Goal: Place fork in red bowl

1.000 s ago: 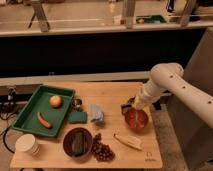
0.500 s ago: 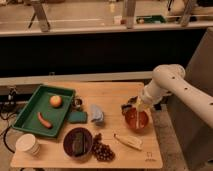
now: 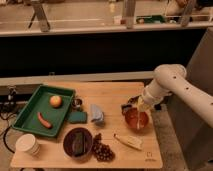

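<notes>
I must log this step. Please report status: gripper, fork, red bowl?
Gripper well above red bowl. Fork leaning inside bowl. Nothing in the way.

Pincer [image 3: 134, 106], fork visible, above red bowl [image 3: 137, 120].

Pincer [image 3: 134, 106] partly hidden behind arm; fork discernible.

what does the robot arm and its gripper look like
The arm is thick, smooth and white, built of rounded tube sections with a bulbous elbow joint. It narrows to a pale wrist, and the gripper, just above the red bowl, looks pale yellow. No cables are visible.
</notes>
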You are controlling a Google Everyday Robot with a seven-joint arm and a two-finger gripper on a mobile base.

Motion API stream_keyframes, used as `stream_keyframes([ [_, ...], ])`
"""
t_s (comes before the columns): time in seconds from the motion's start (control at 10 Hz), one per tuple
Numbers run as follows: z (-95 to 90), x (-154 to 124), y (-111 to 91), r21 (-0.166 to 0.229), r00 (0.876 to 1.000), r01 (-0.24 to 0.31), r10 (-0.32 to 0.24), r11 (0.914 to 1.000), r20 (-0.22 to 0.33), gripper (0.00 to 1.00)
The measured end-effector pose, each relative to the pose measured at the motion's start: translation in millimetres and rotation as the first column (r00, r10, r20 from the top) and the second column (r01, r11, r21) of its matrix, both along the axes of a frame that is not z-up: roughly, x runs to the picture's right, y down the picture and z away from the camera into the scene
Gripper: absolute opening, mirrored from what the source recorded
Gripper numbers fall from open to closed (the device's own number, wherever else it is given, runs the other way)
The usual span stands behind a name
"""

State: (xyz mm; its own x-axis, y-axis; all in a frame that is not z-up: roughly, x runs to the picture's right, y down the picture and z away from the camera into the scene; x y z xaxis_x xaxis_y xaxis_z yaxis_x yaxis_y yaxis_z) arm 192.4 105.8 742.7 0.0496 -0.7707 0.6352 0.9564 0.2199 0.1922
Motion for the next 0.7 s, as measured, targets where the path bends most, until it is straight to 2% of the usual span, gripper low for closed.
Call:
stream_keyframes([
  [0.5, -1.8, 4.1, 0.6, -0.009, 1.000, 0.006, -0.006, 0.9999, 0.004, 0.43],
  [0.7, -2.2, 5.9, 0.4, -0.010, 1.000, 0.008, -0.008, 0.9999, 0.005, 0.41],
])
